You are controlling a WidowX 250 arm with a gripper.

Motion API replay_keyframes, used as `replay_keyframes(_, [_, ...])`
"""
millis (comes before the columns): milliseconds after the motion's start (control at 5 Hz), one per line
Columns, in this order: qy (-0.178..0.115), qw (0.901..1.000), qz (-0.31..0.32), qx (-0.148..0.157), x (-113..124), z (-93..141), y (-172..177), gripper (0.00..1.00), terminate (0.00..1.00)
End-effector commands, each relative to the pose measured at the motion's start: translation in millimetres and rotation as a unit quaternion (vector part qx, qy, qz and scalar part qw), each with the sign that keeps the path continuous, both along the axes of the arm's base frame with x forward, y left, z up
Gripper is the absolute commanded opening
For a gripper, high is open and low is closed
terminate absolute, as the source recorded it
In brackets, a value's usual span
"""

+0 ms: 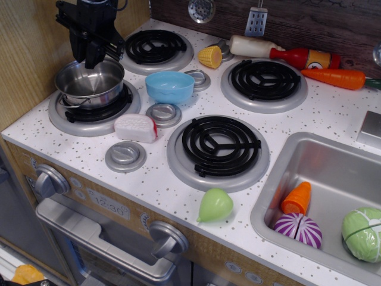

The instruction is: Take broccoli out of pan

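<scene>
Toy stovetop [149,179], jaws [90,58] above pan [89,83]

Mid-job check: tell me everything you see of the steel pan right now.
The pan is a small, shiny steel saucepan with deep round walls and a thin loop handle at its front. It sits upright on the front-left burner. Its visible interior looks bare; no broccoli shows. The black pincer hangs just above its rim, apparently not touching.

The pan [90,83], a small shiny steel saucepan with deep round walls and a thin loop handle toward the front, stands upright directly below the end effector [89,59]. Its visible interior shows only bare metal. The broccoli cannot be made out.
</scene>
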State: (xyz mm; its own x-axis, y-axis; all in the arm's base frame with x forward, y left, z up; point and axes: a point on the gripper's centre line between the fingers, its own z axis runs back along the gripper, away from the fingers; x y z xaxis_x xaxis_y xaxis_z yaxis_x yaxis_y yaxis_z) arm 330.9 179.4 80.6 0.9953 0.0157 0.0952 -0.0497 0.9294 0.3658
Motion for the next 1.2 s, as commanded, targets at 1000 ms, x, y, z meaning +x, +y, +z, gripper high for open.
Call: replay_keyframes(1000, [-0.102, 0.9941, -0.035, 0.002, 74.4, -9.1, -35.1, 0.0, 0.0])
